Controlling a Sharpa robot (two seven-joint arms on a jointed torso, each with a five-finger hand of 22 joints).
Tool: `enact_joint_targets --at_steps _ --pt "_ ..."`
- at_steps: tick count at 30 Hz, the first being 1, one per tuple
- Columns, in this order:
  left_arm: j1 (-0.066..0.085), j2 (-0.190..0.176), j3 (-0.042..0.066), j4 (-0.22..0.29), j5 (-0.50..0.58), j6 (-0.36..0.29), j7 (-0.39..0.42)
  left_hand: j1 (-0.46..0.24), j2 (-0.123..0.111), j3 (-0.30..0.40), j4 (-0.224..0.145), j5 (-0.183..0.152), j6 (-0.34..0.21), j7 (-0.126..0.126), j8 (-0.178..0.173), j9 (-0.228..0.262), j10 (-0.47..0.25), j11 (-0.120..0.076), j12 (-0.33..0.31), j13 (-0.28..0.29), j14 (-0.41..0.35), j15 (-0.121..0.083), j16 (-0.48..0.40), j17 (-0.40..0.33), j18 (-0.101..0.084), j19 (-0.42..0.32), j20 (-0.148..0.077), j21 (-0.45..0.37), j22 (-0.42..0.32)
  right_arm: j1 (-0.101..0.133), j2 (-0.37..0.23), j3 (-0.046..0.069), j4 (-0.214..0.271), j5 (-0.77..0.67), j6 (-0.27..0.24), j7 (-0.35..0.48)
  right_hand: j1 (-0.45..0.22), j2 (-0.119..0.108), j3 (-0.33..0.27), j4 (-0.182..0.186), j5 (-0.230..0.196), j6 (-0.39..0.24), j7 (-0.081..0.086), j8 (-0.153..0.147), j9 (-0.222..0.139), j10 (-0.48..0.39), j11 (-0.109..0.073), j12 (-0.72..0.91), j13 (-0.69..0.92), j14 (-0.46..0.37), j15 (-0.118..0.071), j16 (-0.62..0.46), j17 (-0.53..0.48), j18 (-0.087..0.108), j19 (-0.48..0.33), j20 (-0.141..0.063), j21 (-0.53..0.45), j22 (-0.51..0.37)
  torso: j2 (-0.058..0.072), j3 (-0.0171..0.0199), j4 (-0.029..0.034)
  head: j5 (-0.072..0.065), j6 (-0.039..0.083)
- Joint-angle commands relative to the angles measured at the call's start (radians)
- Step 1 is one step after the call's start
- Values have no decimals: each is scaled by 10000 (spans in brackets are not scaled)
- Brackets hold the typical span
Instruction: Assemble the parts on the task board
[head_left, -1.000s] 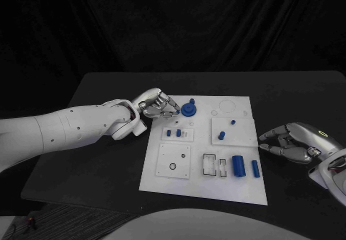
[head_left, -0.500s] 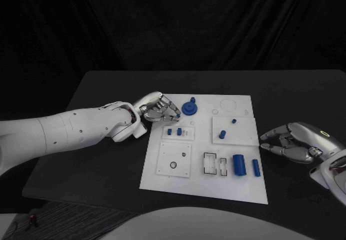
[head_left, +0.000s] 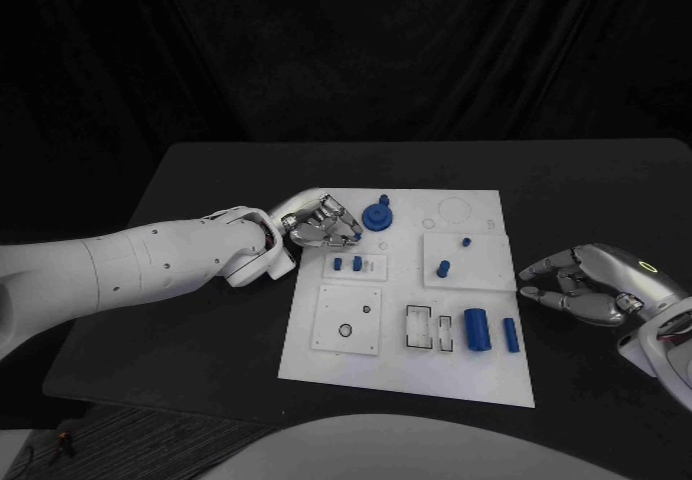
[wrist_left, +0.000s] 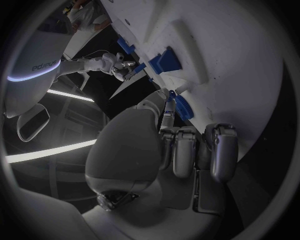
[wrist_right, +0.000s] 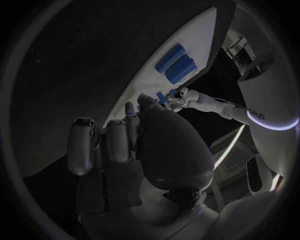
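A: White flat task board (head_left: 408, 375) is seen mid-table on the black table (head_left: 202, 330). Small blue peg (wrist_left: 172, 100), slim and short, is pinched at the tips of the silver left hand (head_left: 315, 221), over the board's far-left corner.

B: Long axis of the peg?

A: In the left wrist view it is seen running out along the fingers (wrist_left: 187, 150) toward the board surface. Whether it is upright over the board cannot be told. The other fingers are curled in close.

B: What lies nearest?

A: Blue round geared part with a post (head_left: 378, 217) is seen just beside the left hand, on its right. The small raised plate holding two short blue pegs (head_left: 346, 264) lies just nearer the robot than the hand. A seat for the held peg is judged to be in this corner, so the left hand is the nearer one.

B: Right hand?

A: Silver right hand (head_left: 588, 287) is held above the table off the board's right edge, well apart, fingers curled, nothing held. Two larger blue cylinders (head_left: 490, 332) lie on the board near it.
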Motion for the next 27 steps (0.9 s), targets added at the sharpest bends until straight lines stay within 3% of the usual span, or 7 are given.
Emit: enact_joint_targets --at_steps 1,16,27 --pt "-23 42 5 -31 -34 144 76 125 -1 -55 18 -1 42 10 15 203 1047 41 35 2634 1039 79 27 2633 -74 391 83 -41 2347 -24 -18 3 29 -20 41 -1 74 13 -23 -27 -61 32 -15 29 13 -12 -57 -39 -4394 364 -88 -28 6 27 334 10 -44 2084 -8 -7 2 -5 -25" --pt "-38 9 5 -96 -35 288 -45 164 30 -72 5 -13 -6 27 -10 196 1047 53 35 2634 1039 89 27 2633 -64 356 91 -79 2332 -27 -17 3 14 -20 82 -2 79 13 -26 -26 -61 37 -11 31 15 -13 -56 -43 -4396 362 -89 -35 -7 27 332 9 -46 2083 -9 -2 7 -23 -38" --pt "-50 -74 5 -43 -35 322 -155 206 41 -84 -17 14 -20 36 -17 195 1047 61 35 2634 1039 97 27 2633 -62 347 98 -86 2329 -30 -19 3 10 -20 124 -11 82 16 -30 -20 -62 49 -7 36 17 -14 -53 -48 -4400 361 -88 -37 -11 29 329 9 -54 2081 -4 -4 14 78 -56"
